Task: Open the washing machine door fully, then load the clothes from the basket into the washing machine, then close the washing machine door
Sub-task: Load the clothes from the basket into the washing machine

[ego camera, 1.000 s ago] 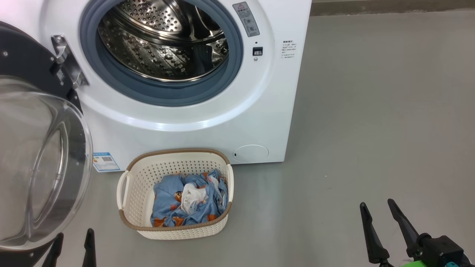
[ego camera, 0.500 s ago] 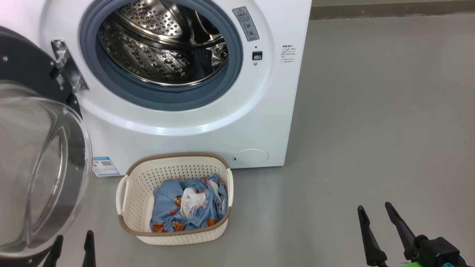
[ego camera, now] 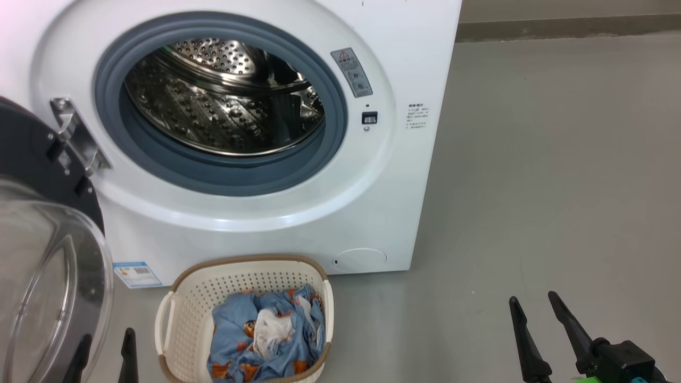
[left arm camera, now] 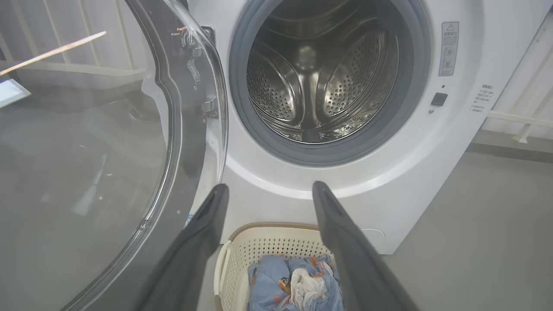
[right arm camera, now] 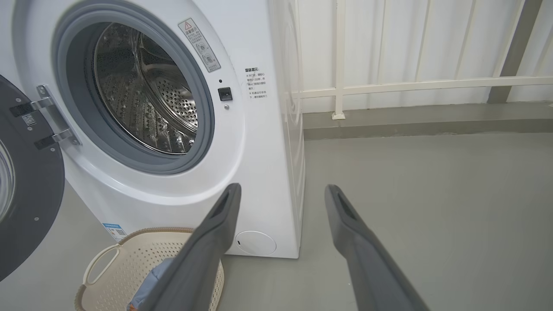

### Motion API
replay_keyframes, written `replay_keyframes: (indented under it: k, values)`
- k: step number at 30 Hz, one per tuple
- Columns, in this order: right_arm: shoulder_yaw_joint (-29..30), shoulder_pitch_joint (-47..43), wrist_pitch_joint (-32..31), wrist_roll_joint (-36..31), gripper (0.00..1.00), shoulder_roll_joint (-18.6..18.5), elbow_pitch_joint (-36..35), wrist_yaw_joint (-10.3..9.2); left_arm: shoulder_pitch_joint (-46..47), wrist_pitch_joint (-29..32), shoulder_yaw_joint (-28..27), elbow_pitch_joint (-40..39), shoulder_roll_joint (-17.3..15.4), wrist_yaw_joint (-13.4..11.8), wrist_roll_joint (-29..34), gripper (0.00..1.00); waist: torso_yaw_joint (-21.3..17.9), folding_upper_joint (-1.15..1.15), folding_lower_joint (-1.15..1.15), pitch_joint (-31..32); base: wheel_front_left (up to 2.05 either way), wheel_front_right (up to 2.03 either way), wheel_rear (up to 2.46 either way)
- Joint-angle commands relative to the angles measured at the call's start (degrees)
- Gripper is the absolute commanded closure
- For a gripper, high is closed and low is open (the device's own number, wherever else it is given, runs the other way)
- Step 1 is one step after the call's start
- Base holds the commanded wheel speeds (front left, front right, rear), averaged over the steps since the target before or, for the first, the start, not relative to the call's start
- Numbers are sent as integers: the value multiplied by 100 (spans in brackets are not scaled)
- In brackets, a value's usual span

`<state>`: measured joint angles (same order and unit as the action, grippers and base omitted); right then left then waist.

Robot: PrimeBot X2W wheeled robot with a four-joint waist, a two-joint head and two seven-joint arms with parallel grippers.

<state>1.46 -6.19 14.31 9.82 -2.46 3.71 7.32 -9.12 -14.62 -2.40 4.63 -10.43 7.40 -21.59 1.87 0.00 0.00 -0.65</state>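
Light blue printed fabric clothes (left arm camera: 268,280) are heaped in the cream perforated plastic basket (left arm camera: 259,250) to the right of the left fingers (left arm camera: 341,237), spread empty like the right fingers (right arm camera: 352,235). The round black glass-bowled door (left arm camera: 86,172), just beside the left fingers, could be knocked when reaching.

– Head view?
– From above, tilted down onto the washing machine (ego camera: 372,213) front and the basket (ego camera: 191,303).
– The wrist views?
– Lower. Left faces the drum (left arm camera: 276,86) squarely, close; right looks obliquely from further right. All share drum and basket.
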Motion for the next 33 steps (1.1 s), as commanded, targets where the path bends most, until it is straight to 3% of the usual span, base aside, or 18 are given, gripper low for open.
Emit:
replay_keyframes:
  k: [1,33]
  values:
    - [-159,102,69,31,0,-42,-117,17,267,-38,-187,-148,-146,9,-36,0,1,0,0,-2,84,-84,0]
    - [-166,178,69,82,0,-42,-73,17,353,-38,53,-96,-196,9,-141,0,20,0,0,-203,7,-7,0]
